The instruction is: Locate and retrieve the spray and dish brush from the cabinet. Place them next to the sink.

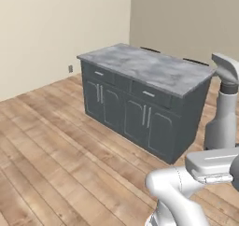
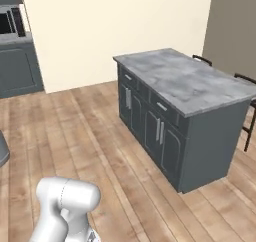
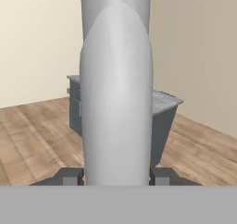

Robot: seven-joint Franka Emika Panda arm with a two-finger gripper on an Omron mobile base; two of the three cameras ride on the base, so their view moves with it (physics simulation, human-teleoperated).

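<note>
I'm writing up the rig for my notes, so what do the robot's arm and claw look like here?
The arm is glossy white with smooth, rounded, tube-like segments and a bulbous elbow joint, plus a darker grey section near the wrist. No cables show. The claw ends in two small, blocky dark grey fingertips.

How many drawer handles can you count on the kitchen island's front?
2: one drawer handle on the left drawer, another on the right drawer, both under the island's marble top. None seem hidden.
</note>
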